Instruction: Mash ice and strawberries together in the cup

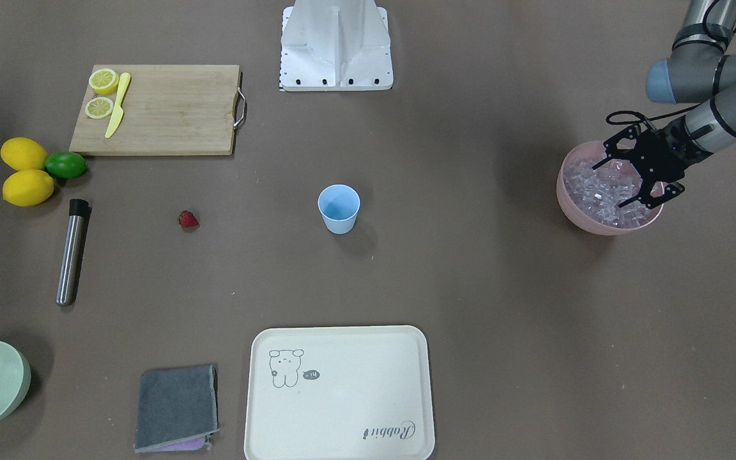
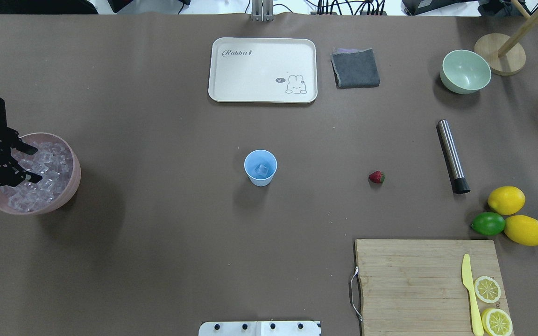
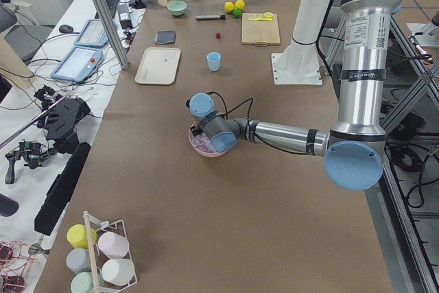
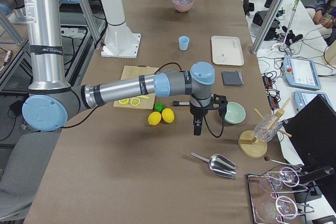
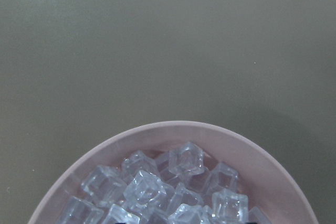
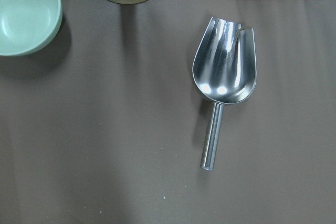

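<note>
Ice (image 2: 49,158) fetching now: left gripper (image 2: 35,164), jaws apart, over the pink bowl (image 2: 63,200); next, pinch one out for the cup (image 2: 250,177).

Soft, even light from above covers the brown desk (image 2: 157,261); shadows are faint and soft-edged, pooling beside the cup (image 2: 260,181) and pink bowl (image 2: 70,191). The steel scoop (image 6: 226,61) carries bright glare patches. In the left wrist view the desk looks greenish, the ice (image 5: 186,158) sharp.

The cup (image 2: 260,182) is light blue, the strawberry (image 2: 376,177) red, the bowl (image 2: 74,184) pink.
</note>
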You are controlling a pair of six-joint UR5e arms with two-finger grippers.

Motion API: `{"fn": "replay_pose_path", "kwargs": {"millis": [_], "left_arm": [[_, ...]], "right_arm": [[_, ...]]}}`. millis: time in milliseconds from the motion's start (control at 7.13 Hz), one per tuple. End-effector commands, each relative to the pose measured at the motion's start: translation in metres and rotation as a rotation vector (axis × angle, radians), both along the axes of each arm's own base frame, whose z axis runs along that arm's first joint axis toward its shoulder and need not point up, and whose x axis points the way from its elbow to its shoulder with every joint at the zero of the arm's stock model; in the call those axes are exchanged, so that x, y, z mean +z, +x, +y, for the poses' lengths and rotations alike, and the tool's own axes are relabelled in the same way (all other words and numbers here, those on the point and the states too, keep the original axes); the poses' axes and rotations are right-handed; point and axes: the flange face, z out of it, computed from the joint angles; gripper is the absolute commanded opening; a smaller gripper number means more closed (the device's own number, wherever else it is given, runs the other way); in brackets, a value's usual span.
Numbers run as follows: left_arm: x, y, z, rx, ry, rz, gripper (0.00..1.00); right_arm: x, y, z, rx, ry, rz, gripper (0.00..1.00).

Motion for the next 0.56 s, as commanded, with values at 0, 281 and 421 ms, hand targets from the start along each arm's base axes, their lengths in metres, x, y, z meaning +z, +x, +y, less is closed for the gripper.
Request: {"fn": "replay_pose_path", "kwargs": {"millis": [0, 281, 421], "left_arm": [[0.003, 0.009, 0.001, -0.013, 0.013, -0.028, 0.9], [0.002, 0.014, -0.002, -0.027, 0.02, -0.042, 0.9], [0.003, 0.02, -0.001, -0.031, 0.028, -0.055, 0.9]], "right_arm": [[0.001, 0.0, 0.001, 0.0, -0.003, 0.0, 1.0], [0.005, 0.0, 0.004, -0.001, -0.008, 0.001, 1.0], [0.008, 0.0, 0.006, -0.001, -0.014, 0.001, 1.0]]}}
